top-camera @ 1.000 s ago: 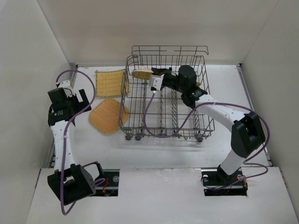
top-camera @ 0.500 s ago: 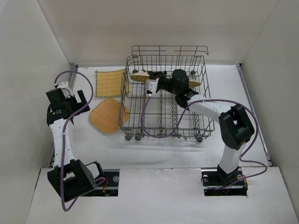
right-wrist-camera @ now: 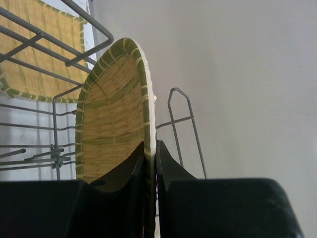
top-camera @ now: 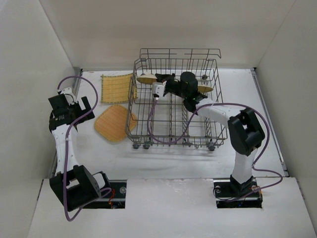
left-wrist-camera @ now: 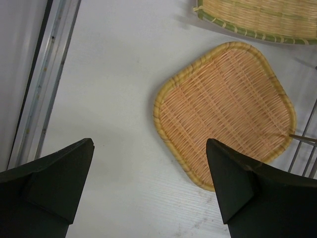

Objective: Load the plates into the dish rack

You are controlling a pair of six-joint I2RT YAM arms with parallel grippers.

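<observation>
**Two plates on the table, one pinched over the rack's far-left corner**

At the far left, the left gripper (top-camera: 83, 103) hangs above the white table (top-camera: 163, 158) with its fingers spread wide and nothing between them. In its wrist view, the orange-tan woven plate (left-wrist-camera: 225, 109) lies flat below, just right of the gap. That rounded-square plate (top-camera: 115, 122) sits with its right edge against the left wall of the dish rack (top-camera: 179, 50). Behind it, apart from it, the pale yellow ribbed plate (top-camera: 117, 88) also lies flat beside the rack.

Inside the rack's back-left corner, a third plate (top-camera: 147, 78), pale yellow with a green-banded rim, stands on edge. The right gripper (top-camera: 159, 78) has its fingers closed tight on that plate's rim. Whether the plate's lower edge rests among the tines cannot be told.

Farther right, a thin tan sliver of a fourth plate (top-camera: 207, 89) shows edge-on in the rack.
</observation>
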